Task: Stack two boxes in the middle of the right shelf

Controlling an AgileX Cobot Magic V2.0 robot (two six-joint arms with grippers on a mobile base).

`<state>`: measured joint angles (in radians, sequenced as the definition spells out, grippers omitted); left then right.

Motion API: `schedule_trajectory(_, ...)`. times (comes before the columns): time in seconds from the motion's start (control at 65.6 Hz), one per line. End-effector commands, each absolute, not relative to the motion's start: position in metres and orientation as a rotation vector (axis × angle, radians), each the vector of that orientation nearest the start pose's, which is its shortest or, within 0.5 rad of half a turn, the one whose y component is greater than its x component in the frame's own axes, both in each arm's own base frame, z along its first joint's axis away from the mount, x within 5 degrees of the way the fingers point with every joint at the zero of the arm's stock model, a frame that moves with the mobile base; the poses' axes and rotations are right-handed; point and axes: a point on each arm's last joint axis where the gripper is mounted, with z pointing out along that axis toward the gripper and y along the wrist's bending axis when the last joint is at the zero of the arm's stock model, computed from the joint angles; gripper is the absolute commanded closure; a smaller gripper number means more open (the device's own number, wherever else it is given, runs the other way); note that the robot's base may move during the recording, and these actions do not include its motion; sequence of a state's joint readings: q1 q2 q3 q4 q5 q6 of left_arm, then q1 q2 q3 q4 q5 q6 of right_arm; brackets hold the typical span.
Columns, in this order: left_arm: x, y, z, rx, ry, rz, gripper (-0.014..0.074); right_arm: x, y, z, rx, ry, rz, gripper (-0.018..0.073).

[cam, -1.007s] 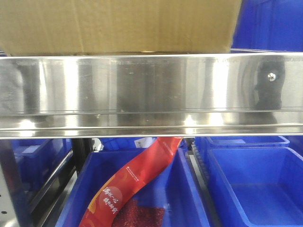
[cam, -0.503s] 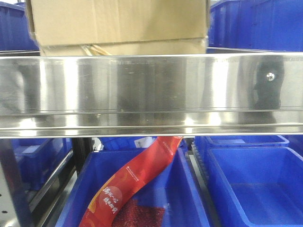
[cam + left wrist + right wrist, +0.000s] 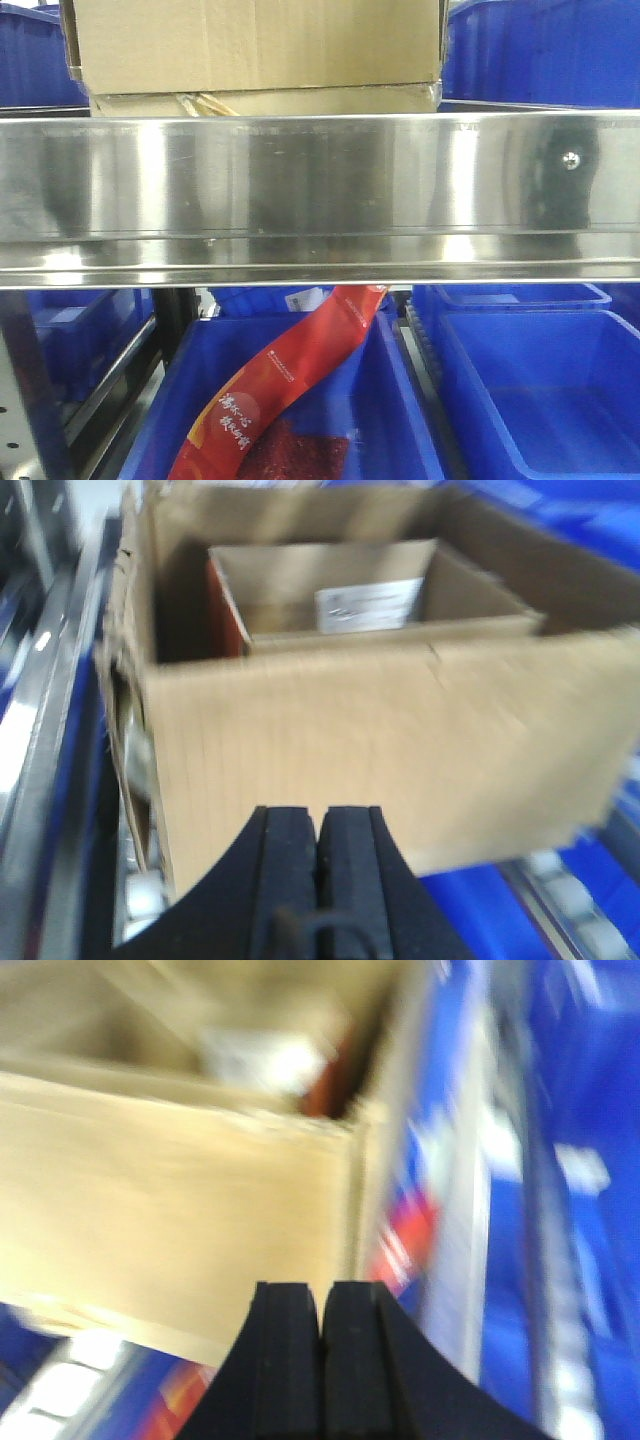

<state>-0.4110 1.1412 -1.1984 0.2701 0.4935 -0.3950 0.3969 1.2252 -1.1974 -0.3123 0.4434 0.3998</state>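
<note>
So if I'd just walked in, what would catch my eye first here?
Probably the wide, mirror-bright steel shelf across the front view, with a brown cardboard box sitting on top of it. Below, a red packet leans in a blue bin. The left wrist view shows a smaller box nested inside the big one.

The cardboard box is cut off by the front view's top edge, its base hidden behind the steel shelf lip. Both wrist views are motion-blurred; the white label is unreadable.
</note>
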Motion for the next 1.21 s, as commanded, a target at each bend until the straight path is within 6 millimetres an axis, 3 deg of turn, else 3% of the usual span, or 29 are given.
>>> schedule_trajectory(0.0,0.213,-0.079,0.417,0.142,1.809,-0.315,0.0707,0.238,0.088,0.399,-0.203,1.844,0.244,0.0720)
schedule_trajectory(0.259,0.151,-0.038,0.377,0.043,1.683,-0.305,0.0707,0.171,0.067,0.360,-0.215,1.705,0.345,0.0720)
schedule_trajectory(0.473,0.107,-0.024,0.377,0.023,1.564,-0.307,0.0707,0.115,0.044,0.380,-0.187,1.514,0.378,0.0721)
schedule_trajectory(0.671,0.085,-0.018,0.387,0.020,1.465,-0.323,0.0707,0.078,0.031,0.399,-0.173,1.320,0.416,0.0721)
schedule_trajectory(0.976,0.079,-0.016,0.389,0.019,1.441,-0.326,0.0707,0.055,0.021,0.406,-0.159,1.232,0.426,0.0721)
schedule_trajectory(1.098,0.079,-0.016,0.389,0.019,1.441,-0.326,0.0707,0.052,0.020,0.392,-0.128,1.262,0.465,0.0721)
schedule_trajectory(1.19,0.079,-0.016,0.389,0.019,1.441,-0.326,0.0707,0.054,0.019,0.370,-0.225,1.301,0.284,0.0721)
